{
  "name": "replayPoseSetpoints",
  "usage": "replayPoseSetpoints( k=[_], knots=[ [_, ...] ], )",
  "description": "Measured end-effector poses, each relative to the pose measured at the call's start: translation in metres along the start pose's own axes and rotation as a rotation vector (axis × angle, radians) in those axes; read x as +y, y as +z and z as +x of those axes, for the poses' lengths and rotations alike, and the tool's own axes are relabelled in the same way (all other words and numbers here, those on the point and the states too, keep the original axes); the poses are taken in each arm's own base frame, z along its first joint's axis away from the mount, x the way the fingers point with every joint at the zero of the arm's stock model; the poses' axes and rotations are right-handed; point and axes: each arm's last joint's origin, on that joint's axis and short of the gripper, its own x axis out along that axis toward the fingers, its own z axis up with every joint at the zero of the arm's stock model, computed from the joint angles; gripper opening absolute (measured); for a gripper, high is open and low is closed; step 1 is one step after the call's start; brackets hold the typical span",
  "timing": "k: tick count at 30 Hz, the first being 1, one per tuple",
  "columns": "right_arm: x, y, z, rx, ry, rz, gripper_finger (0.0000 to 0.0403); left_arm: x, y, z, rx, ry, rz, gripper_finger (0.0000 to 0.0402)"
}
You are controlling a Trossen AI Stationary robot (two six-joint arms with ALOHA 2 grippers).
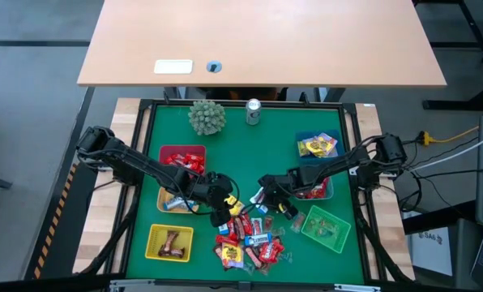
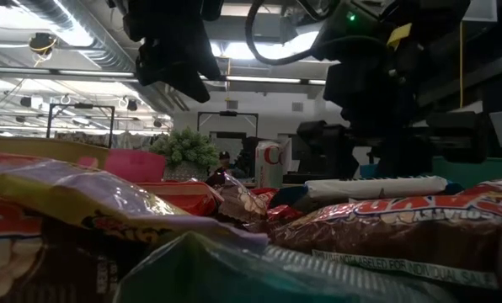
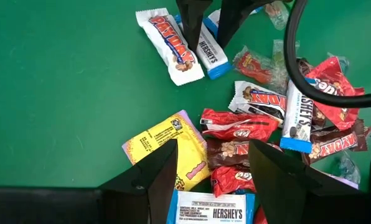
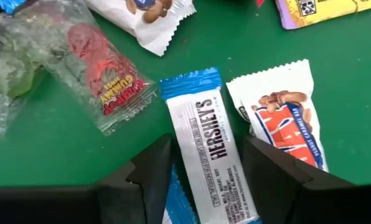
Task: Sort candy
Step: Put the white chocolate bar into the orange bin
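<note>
- The candy (image 1: 248,242) lies in a loose pile on the green mat (image 1: 250,162), near its front edge, between the yellow basket (image 1: 169,242) and the green basket (image 1: 326,226).
- The right gripper (image 4: 204,168) is down at the back of the pile, fingers spread on either side of a blue-and-white chocolate bar (image 4: 211,155); the bar lies flat on the mat and is not yet clamped.
- A white peanut bar (image 4: 285,121) lies just beside it.
- The left gripper (image 3: 211,171) hangs released over the pile, with a yellow sweet (image 3: 173,148) and red wrappers (image 3: 235,124) lying below its empty fingers.
- More sweets sit in the red basket (image 1: 182,158) and blue basket (image 1: 316,144).
</note>
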Motion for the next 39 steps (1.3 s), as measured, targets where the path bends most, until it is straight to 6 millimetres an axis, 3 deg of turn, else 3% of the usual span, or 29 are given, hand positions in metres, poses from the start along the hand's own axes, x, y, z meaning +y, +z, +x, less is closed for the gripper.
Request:
replayPoseSetpoints(
  k=[10,21,27,39],
  knots=[
    [0.001,-0.001,0.001,0.014,0.009,0.004,0.0182,0.000,0.000,0.000,0.000,0.000,0.000,0.0183],
    [-0.001,0.001,0.001,-0.013,-0.003,-0.002,0.0100,0.000,0.000,0.000,0.000,-0.001,0.001,0.0183],
    [-0.004,0.007,-0.001,-0.019,-0.014,0.002,0.0095,0.000,0.000,0.000,-0.001,-0.001,0.013,0.0182],
    [-0.011,0.023,-0.007,-0.068,-0.038,0.040,0.0094,-0.010,-0.006,-0.003,-0.022,-0.013,0.208,0.0182]
  ],
)
